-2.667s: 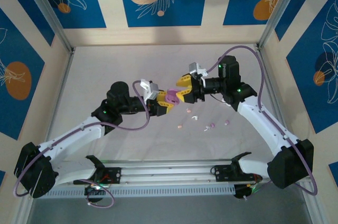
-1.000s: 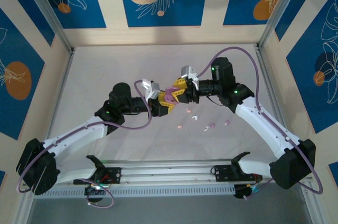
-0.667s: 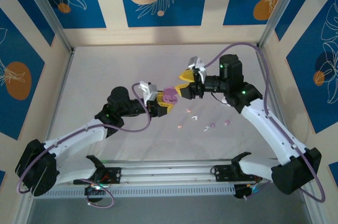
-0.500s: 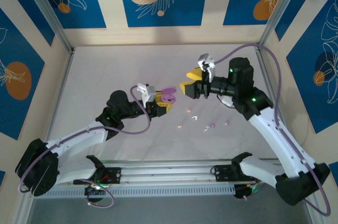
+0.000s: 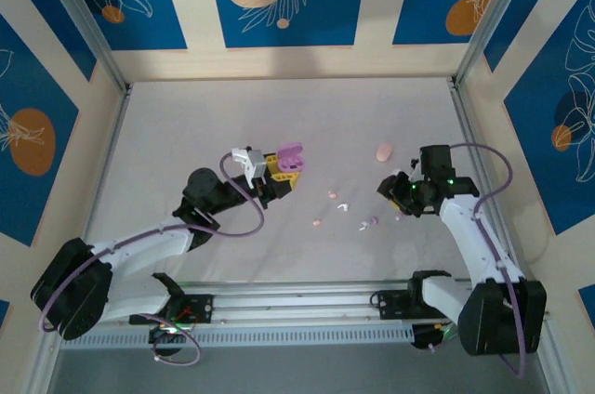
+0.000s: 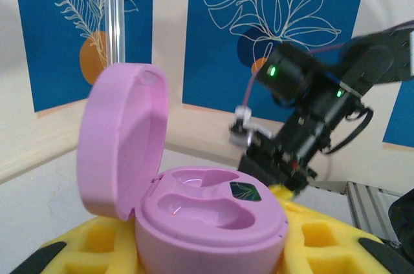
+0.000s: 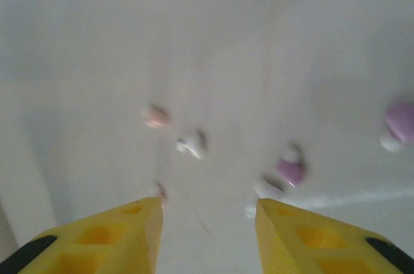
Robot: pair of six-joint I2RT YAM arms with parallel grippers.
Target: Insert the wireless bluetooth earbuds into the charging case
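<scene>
The white table [image 5: 186,124] carried everything, with both arms reaching in from its 6 o'clock edge. The left arm [image 5: 139,245] stretched toward the table's middle, and the right arm [image 5: 479,236] folded up along the 3 o'clock side. The left gripper [image 5: 282,174] was clamped on the purple charging case [image 5: 292,154], lifted off the surface just at 9 o'clock of the table's centre. In the left wrist view the case [image 6: 207,216] sat between the yellow fingers [image 6: 323,248] with its lid [image 6: 119,138] hinged up at 9 o'clock and both moulded wells showing. The right gripper [image 5: 398,191] hung over the table at about 4 o'clock from the centre; in the right wrist view its jaws stood apart [image 7: 208,222] with bare table between the yellow fingers [image 7: 123,229]. A peach case [image 5: 384,151] lay closed at 12 o'clock of that gripper, near it but apart. The wireless bluetooth earbuds [image 5: 342,205] lay loose on the table between the two grippers, at 5 o'clock of the purple case. The blurred right wrist view showed two pink ones [image 7: 155,115], two white ones [image 7: 193,146] and two purple ones [image 7: 291,170].
</scene>
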